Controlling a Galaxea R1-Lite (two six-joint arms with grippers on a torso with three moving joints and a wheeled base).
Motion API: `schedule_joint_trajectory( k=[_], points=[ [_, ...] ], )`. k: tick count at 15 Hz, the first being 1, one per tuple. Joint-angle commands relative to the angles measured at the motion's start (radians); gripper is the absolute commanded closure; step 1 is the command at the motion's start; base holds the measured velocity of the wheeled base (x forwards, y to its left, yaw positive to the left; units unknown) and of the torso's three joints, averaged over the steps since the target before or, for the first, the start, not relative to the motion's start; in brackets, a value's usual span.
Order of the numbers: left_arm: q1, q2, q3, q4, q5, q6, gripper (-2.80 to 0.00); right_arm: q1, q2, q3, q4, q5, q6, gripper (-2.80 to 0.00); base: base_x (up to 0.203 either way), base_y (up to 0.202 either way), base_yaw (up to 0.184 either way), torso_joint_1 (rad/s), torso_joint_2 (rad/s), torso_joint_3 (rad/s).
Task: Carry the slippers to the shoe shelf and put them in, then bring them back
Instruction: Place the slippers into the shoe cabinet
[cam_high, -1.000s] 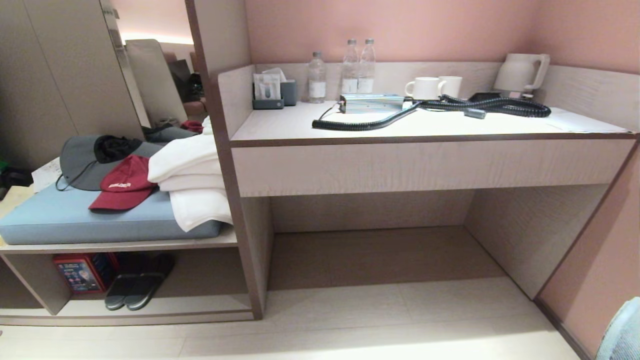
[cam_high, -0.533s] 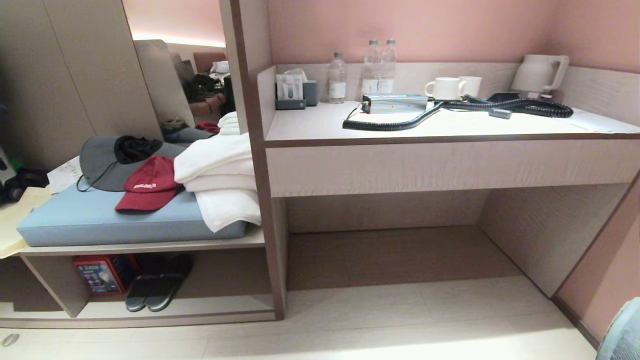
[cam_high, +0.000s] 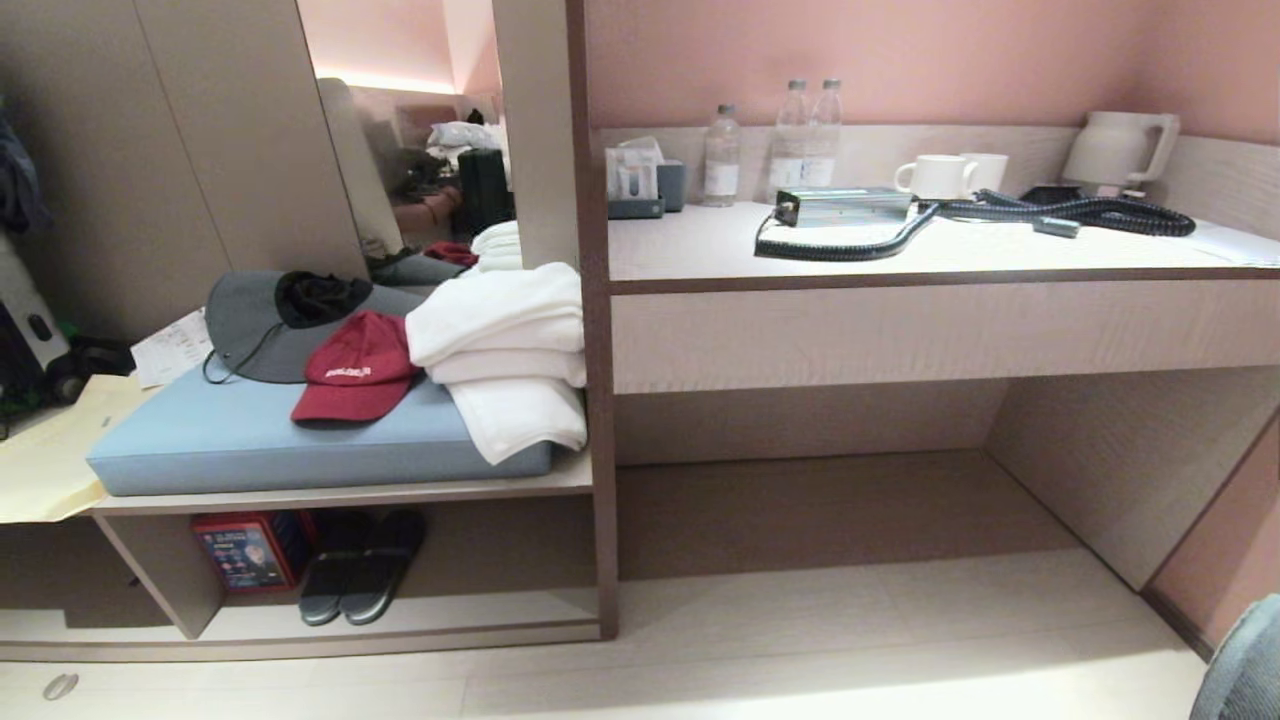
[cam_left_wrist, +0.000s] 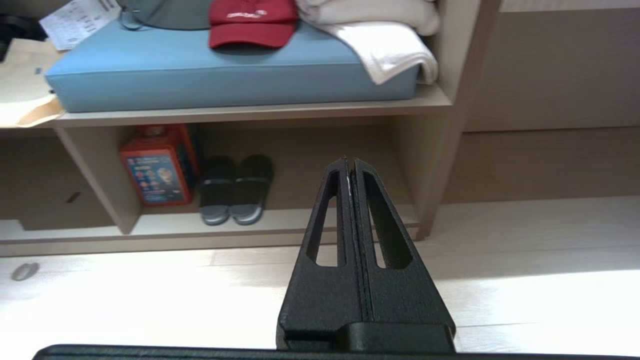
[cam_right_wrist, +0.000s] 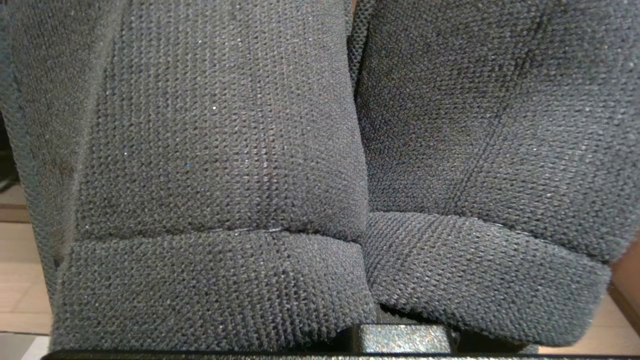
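Right gripper: jaws closed on the slippers (cam_right_wrist: 320, 165), which hang side by side. Left gripper (cam_left_wrist: 350, 162): jaws closed, empty, aimed toward the shoe shelf (cam_high: 480, 615), where a darker pair (cam_high: 362, 575) sits.

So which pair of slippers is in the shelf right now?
The darker pair, beside the red box. The grey knit slippers fill the right wrist view instead.

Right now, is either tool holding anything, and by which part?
The right tool, hidden behind them, is shut on the grey slippers; the held part cannot be told. The left tool is shut and empty.
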Motion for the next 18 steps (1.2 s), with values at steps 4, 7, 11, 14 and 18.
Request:
schedule_joint_trajectory(
  k=[4, 7, 11, 14, 18],
  points=[
    [0.000, 0.000, 0.002, 0.000, 0.000, -0.001, 0.00, 0.000, 0.002, 0.000, -0.002, -0.001, 0.001, 0.00, 0.000, 0.198, 0.000, 0.002, 0.00, -0.003],
    [0.000, 0.000, 0.000, 0.000, 0.000, -0.001, 0.00, 0.000, 0.002, 0.000, -0.002, -0.001, 0.001, 0.00, 0.000, 0.196, -0.004, 0.002, 0.00, 0.000],
    [0.000, 0.000, 0.002, 0.000, 0.000, -0.001, 0.00, 0.000, 0.002, 0.000, -0.002, -0.001, 0.005, 0.00, 0.000, 0.196, -0.003, 0.002, 0.00, 0.002],
    [0.000, 0.000, 0.002, 0.000, 0.000, -0.001, 0.00, 0.000, 0.002, 0.000, -0.002, -0.001, 0.005, 0.00, 0.000, 0.197, -0.004, -0.002, 0.00, 0.005],
    [0.000, 0.000, 0.000, 0.000, 0.000, -0.001, 0.00, 0.000, 0.002, 0.000, -0.002, -0.001, 0.005, 0.00, 0.000, 0.196, -0.002, 0.002, 0.00, 0.000]
  ],
)
